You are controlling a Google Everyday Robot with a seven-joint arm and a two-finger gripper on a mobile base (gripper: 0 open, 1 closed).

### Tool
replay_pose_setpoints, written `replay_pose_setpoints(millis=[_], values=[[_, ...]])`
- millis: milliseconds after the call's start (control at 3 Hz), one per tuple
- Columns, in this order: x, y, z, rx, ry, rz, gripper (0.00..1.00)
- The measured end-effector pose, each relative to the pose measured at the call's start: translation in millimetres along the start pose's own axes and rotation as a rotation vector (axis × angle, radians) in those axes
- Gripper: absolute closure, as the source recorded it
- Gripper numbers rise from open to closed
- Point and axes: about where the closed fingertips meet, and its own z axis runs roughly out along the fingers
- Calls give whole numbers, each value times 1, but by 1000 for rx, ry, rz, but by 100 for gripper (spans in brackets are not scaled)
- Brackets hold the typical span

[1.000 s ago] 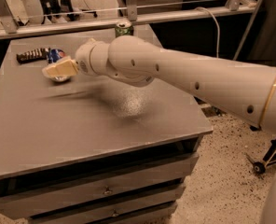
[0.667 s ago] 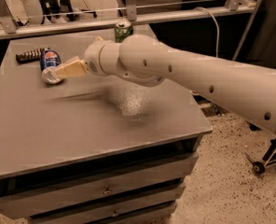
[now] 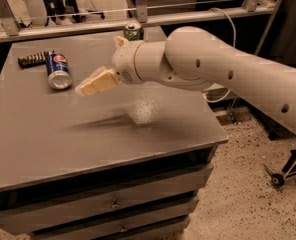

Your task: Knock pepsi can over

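Note:
The pepsi can is blue with a round red-white-blue logo. It lies on its side at the far left of the grey table, with its silver end towards the camera. My gripper hangs a little above the table just right of the can, apart from it. Its cream fingers are wide open, point left and down, and hold nothing. The thick white arm reaches in from the right.
A green can stands upright at the table's back edge, behind my wrist. A dark ribbed bar lies just behind the pepsi can. A metal rail runs behind the table. Drawers are below the front edge.
My gripper has drawn back to the right, away from the pepsi can. The can, partly hidden behind the fingers before, now lies in full view on its side.

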Motion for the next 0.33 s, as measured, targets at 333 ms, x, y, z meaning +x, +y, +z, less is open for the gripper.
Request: replay_pose_setpoints(millis=[333], values=[[2, 5, -3, -19, 6, -4, 0]])
